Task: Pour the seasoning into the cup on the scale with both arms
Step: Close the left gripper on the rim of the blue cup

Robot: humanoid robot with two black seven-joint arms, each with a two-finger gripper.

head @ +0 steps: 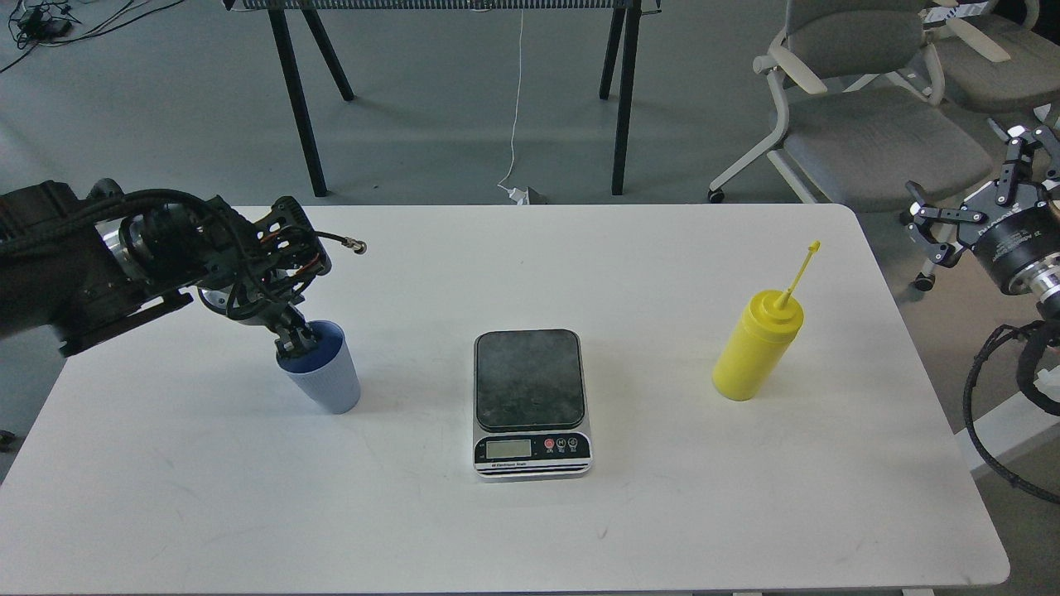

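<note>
The light-blue ribbed cup (321, 377) is on the left part of the white table (530, 530), tilted a little with its rim to the left. My left gripper (293, 338) comes down from the left and is shut on the cup's near-left rim, one finger inside. The scale (530, 401) lies flat at the table's middle, its dark platform bare. The yellow seasoning bottle (755, 348) stands upright to the right of the scale, its cap strap sticking up. My right gripper (969, 186) is open and empty, off the table's right edge, well away from the bottle.
Grey office chairs (861, 124) stand behind the table's right corner, close to my right arm. Black table legs (298, 99) and a white cable are on the floor behind. Loose black cables (1010, 397) hang off my right arm by the table's right edge.
</note>
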